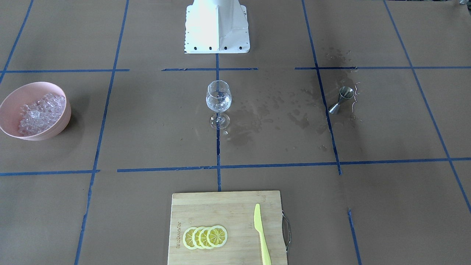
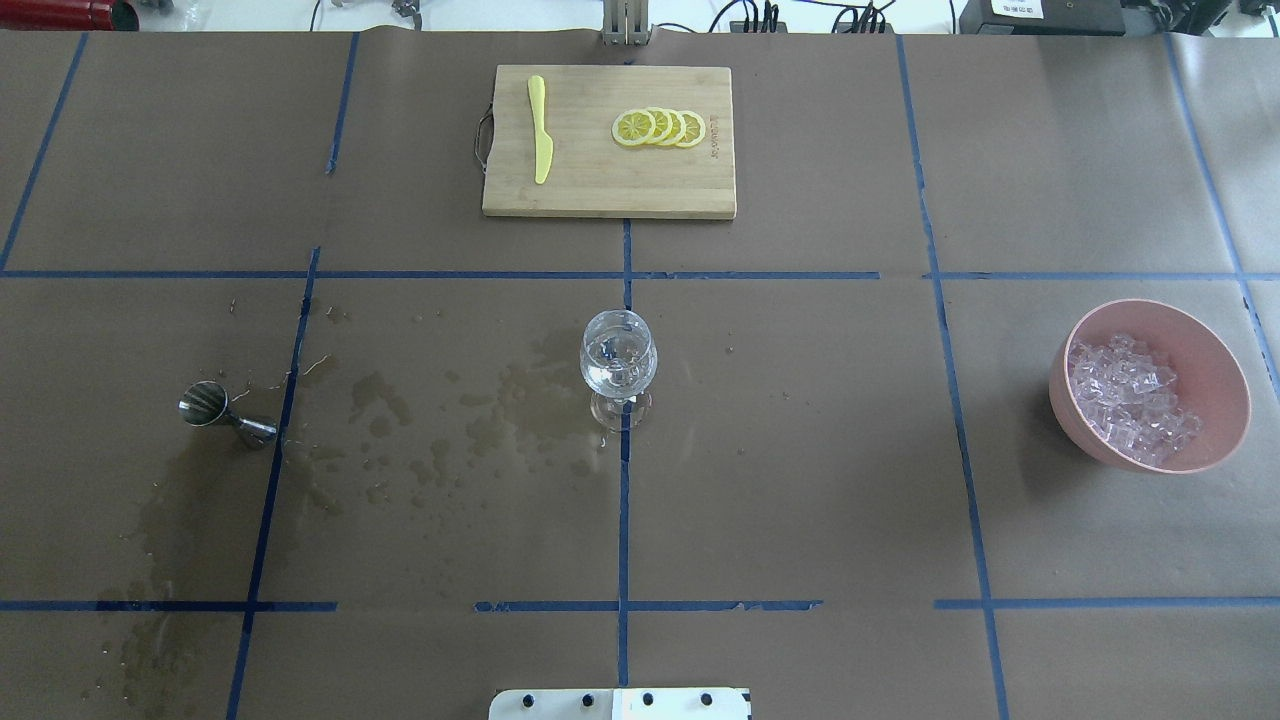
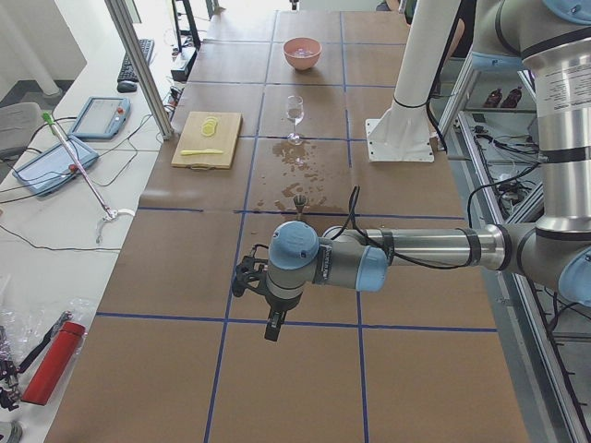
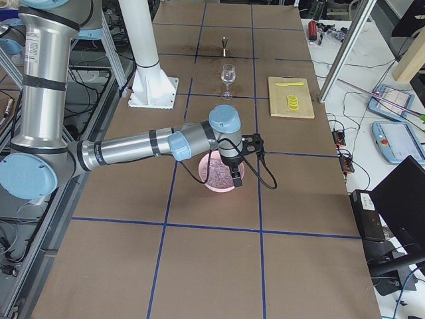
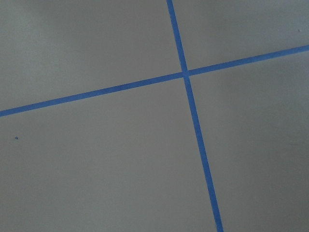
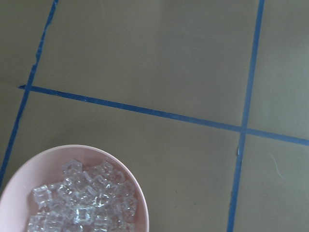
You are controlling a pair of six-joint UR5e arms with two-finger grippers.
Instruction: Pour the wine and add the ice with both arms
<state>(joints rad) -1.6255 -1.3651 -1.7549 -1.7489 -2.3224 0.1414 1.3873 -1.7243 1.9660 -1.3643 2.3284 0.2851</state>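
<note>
The ice point(image 1: 38, 114) is a heap of small clear cubes in a pink bowl point(image 2: 1090, 440), also seen in the right wrist view point(image 6: 82, 203). A stemmed glass point(image 2: 618, 360) stands upright at the table's middle with something clear in it. My right gripper point(image 4: 237, 178) hangs above the bowl point(image 4: 219, 185), seen only from the side, so I cannot tell whether it is open or shut. My left gripper point(image 3: 274, 325) hovers over bare table well away from the glass point(image 3: 295, 111); I cannot tell its state either. Neither arm shows in the overhead or front views.
A steel jigger point(image 2: 222, 412) stands upright among wet stains point(image 2: 470, 420) to the left of the glass. A bamboo board point(image 2: 580, 195) with lemon slices point(image 2: 660, 127) and a yellow knife point(image 2: 540, 140) sits at the far edge. The white base block point(image 1: 217, 29) stands in front of the glass.
</note>
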